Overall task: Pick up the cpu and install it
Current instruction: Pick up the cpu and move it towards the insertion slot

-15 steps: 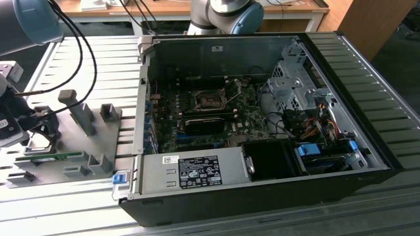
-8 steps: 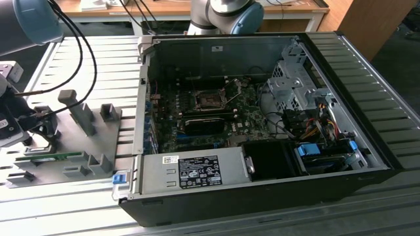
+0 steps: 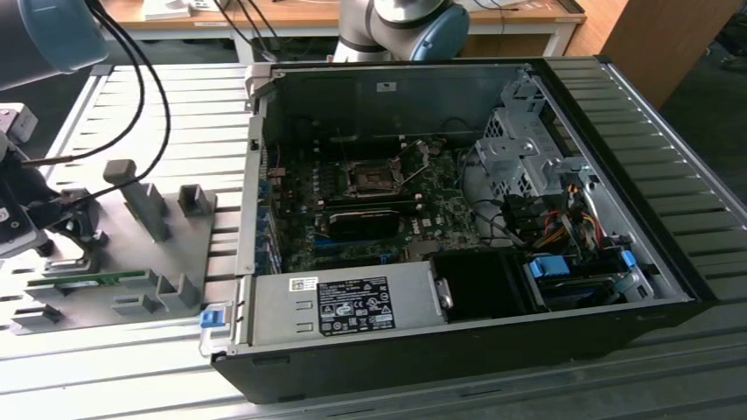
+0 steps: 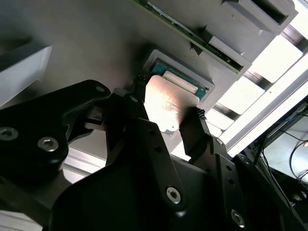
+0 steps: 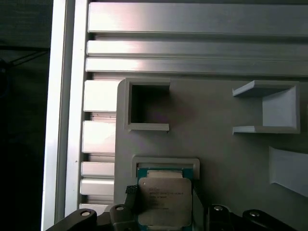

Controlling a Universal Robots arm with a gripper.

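Note:
The cpu (image 4: 166,103) is a small square chip with a silvery top (image 5: 161,199) on a green board. It lies in a shallow grey holder (image 5: 166,162) on the grey fixture plate (image 3: 175,241). My gripper (image 4: 169,100) (image 5: 162,204) straddles the chip, with one black fingertip (image 4: 139,85) against one edge and the other against the opposite edge. In the exterior view the gripper (image 3: 77,229) hangs low over the plate at the exterior view's left, beside the open computer case (image 3: 467,219). The bare socket (image 3: 371,181) sits on the motherboard inside.
Grey fixture blocks (image 3: 146,206) stand upright on the plate close to the gripper. A green memory stick (image 3: 87,280) lies along the plate's near edge. An empty square holder (image 5: 147,106) and an open bracket (image 5: 269,108) sit beyond the chip. Cables hang from the arm.

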